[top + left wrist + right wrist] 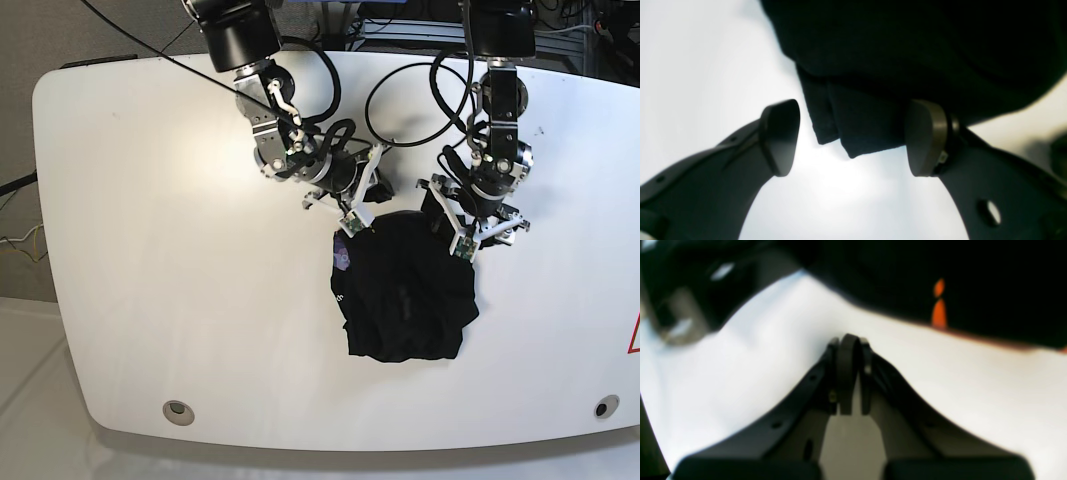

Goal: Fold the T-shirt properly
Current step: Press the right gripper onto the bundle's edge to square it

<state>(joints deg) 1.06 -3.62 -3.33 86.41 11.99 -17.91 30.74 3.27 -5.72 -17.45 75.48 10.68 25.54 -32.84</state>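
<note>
Black T-shirt (405,295), purple inner print (343,259)

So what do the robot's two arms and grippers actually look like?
Both arms are black and silver-grey with looping black cables. The left gripper has curved dark fingers ending in flat, rounded grey pads. The right gripper has matching dark fingers with small holes.

White rounded table (150,250) is lying under the setup, showing two round inset holes (178,408) near its front edge, a red mark (634,335) at its right edge, and black cables (400,90) trailing across its far side.
</note>
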